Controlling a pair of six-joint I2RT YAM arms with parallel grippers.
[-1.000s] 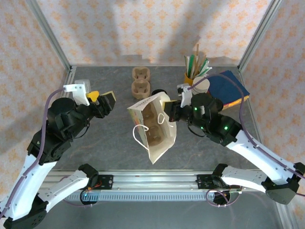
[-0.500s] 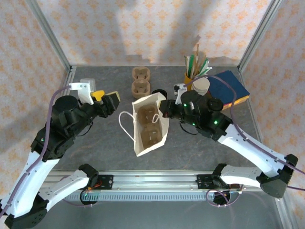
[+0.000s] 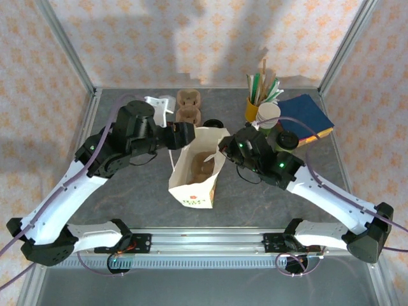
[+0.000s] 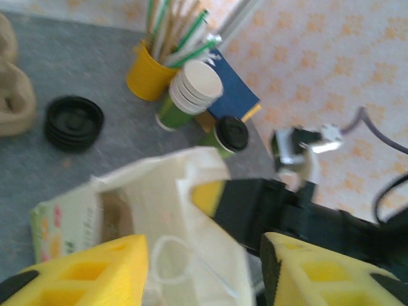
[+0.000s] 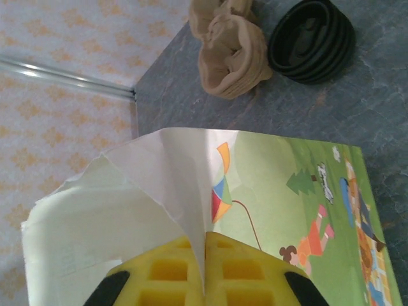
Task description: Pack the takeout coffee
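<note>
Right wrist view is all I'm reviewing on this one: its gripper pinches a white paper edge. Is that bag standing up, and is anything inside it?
Observer: In the top view the paper bag stands upright with its mouth open, and a brown pulp carrier sits inside.
Operator: Where is the other arm?
Observer: The left gripper is at the bag's left rim, jaws apart, with nothing between them.
Operator: And the lidded coffee?
Observer: The takeout coffee stands outside the bag, to its right, next to the stack of lidless cups.
</note>
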